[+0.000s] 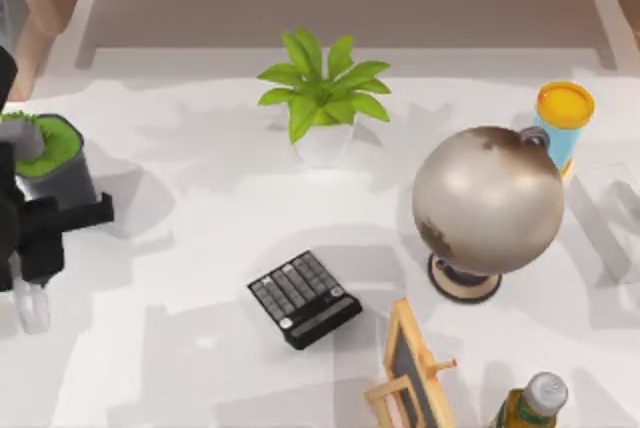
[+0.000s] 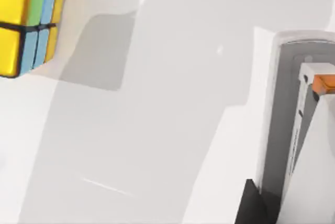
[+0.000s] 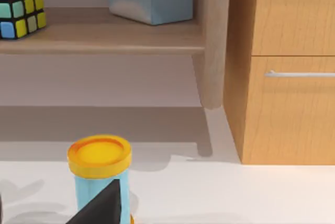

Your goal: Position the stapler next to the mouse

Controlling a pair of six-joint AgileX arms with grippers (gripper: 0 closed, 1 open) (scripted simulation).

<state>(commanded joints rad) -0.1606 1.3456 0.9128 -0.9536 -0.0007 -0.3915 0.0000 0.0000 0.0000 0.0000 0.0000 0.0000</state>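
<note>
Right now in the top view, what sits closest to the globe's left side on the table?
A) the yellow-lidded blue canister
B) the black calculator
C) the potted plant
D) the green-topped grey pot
B. The black calculator lies just left of the globe and a little nearer the front edge, its corner not far from the globe's round base; the potted plant stands farther back, and the yellow-lidded blue canister is on the globe's right.

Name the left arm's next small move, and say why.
Probably close the left gripper on the stapler and lift it slightly. The gripper hangs right over it at the table's left edge, and a firm hold can't be confirmed yet. The right arm is parked near the yellow-lidded can.
</note>
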